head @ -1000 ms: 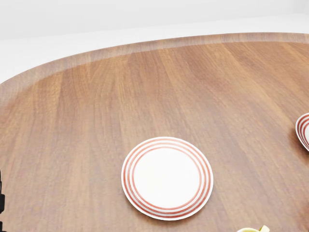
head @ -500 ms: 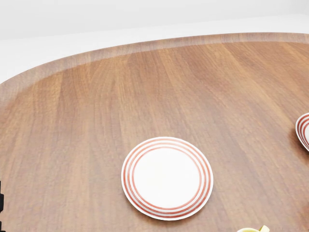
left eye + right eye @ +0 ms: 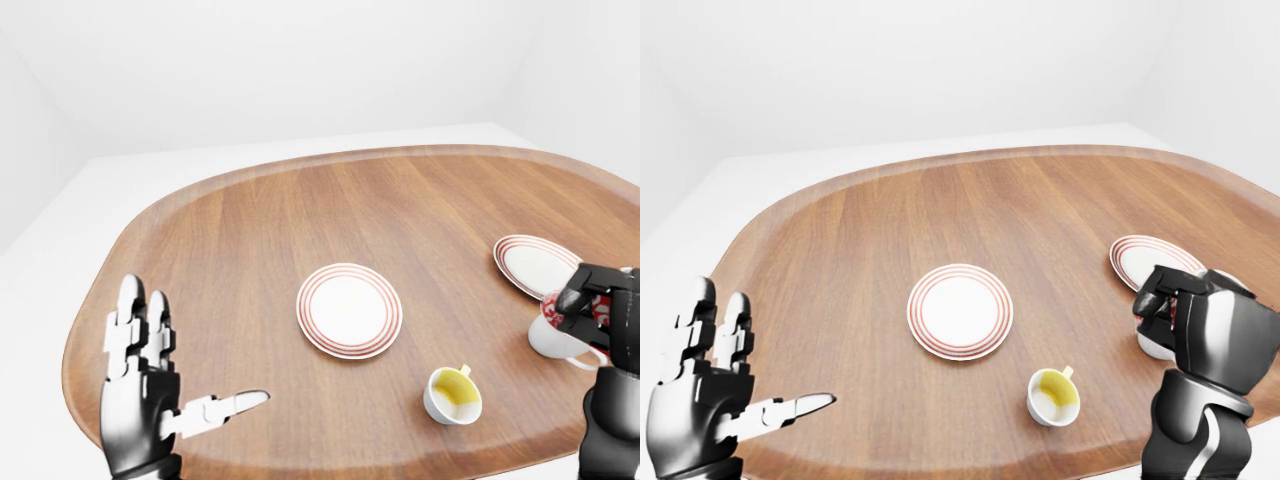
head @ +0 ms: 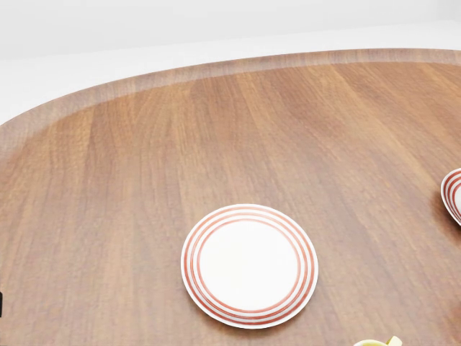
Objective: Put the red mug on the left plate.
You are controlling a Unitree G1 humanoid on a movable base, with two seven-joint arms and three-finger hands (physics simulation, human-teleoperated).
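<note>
A: Slipping lower and almost out at the lower left edge of the head view: black sliver of the left arm (image 4: 1,304). Plates and table (image 3: 250,230) not shifting at all.

B: And holding the task's thing where?

A: Sitting at the right edge of the left-eye view, just below the right plate (image 3: 535,262): red mug (image 3: 548,340), white-bodied with red on it. Curling over its top and seemingly clamping it, the right hand (image 3: 600,310). Hovering at lower left with fingers (image 3: 135,320) spread apart and gripping nothing, the left hand (image 3: 150,400).

B: Risking what?

A: Probably slipping, gripping only near the rim and tilting the mug. Possibly clipping the yellow cup (image 3: 452,395), standing between the mug and the left plate (image 3: 349,310), while carrying low toward the centre of the frame. Possibly landing half on the plate's rim and tipping.

B: Holding anything inside?

A: Showing bare, both plates. Showing only a yellow interior, the cup; glaze or liquid, impossible telling. Hiding its inside behind the fingers, the red mug.
</note>
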